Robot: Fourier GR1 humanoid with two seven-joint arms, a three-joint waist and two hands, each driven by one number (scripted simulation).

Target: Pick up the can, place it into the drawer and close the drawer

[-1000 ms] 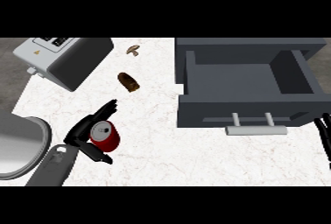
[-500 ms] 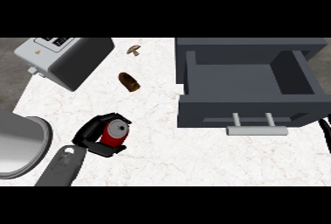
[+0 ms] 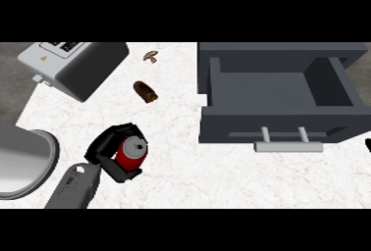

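Observation:
A red can (image 3: 132, 153) with a silver top stands on the white marble counter (image 3: 217, 176) at the lower left. My left hand (image 3: 107, 147) is curled round it, fingers over its far side and thumb below it. The grey forearm (image 3: 74, 185) comes in from the lower edge. To the right, the grey drawer (image 3: 217, 93) stands pulled open and holds nothing that I can see. Its handle (image 3: 287, 145) faces me. Only a small black bit of my right hand (image 3: 368, 145) shows at the right edge.
A grey toaster (image 3: 76, 66) sits at the upper left. A brown lump (image 3: 147, 92) and a small brown mushroom-like piece (image 3: 151, 56) lie between the toaster and the drawer. A metal bowl (image 3: 22, 162) sits at the left edge.
My left hand's fingers, stretched out beside the can a second ago, have curled round it. The can has shifted slightly to the right. The drawer has not moved.

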